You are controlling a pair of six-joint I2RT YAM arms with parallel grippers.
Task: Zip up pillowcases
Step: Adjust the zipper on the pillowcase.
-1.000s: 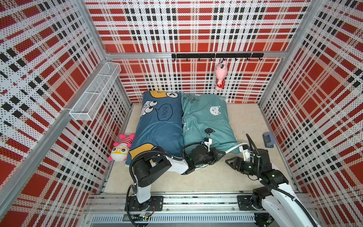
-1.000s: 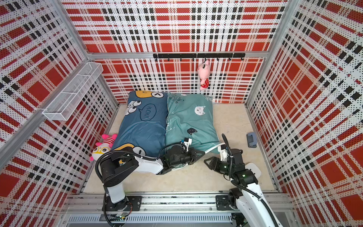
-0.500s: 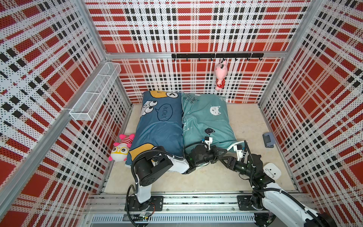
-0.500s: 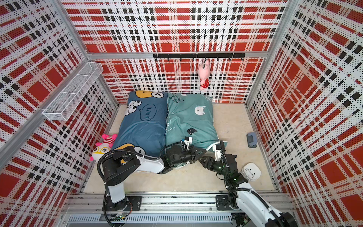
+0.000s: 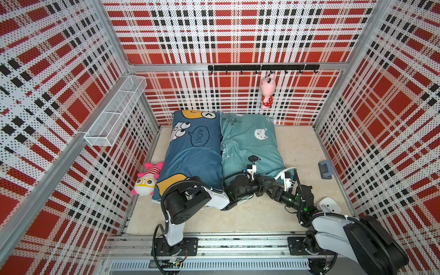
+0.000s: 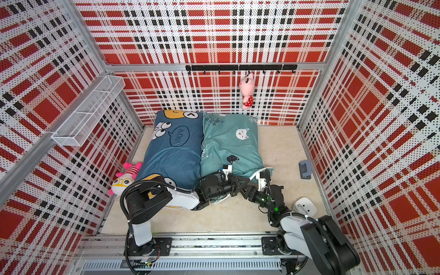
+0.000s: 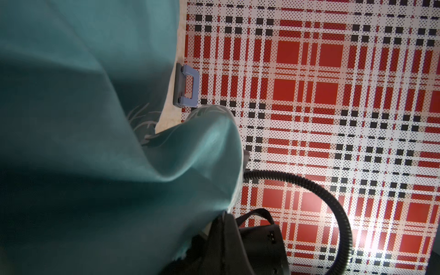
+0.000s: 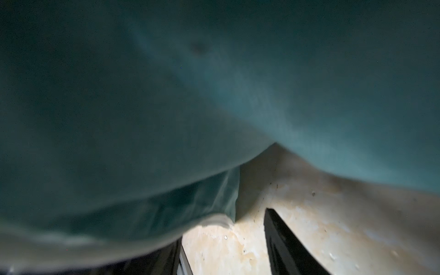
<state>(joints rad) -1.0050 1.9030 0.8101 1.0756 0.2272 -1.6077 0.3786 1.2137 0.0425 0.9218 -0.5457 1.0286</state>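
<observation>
Right at the left tool (image 5: 265,183) we find the near edge of the teal pillowcase (image 5: 250,145). The jaws are closed. In the left wrist view the teal fabric rises in a fold and runs down into the black fingers (image 7: 228,240), so we read the tool as pinching that hem.

Just beside it, almost tip to tip, the right tool (image 5: 276,191) sits low over the worktop (image 5: 250,216) at the same edge. Its jaws stand apart. In the right wrist view bare worktop shows between the two dark fingers (image 8: 285,240), one of them half under the white-piped hem, and we see nothing clamped between them.

Beyond both tools the teal pillowcase lies on the worktop and reaches to the back wall. The dark blue pillowcase (image 5: 195,152) touches it along its long side, on the left tool's side, and the left arm crosses the blue one's near corner. Past that corner a plush toy with yellow glasses (image 5: 146,181) rests against the blue fabric.

Well apart on the right tool's outer side we see a white device (image 5: 329,206) and a small grey-blue object (image 5: 325,169). Farthest off, a pink plush (image 5: 266,91) hangs from the black hook rail (image 5: 262,67), and a wire basket (image 5: 116,112) is fixed to the side wall.
</observation>
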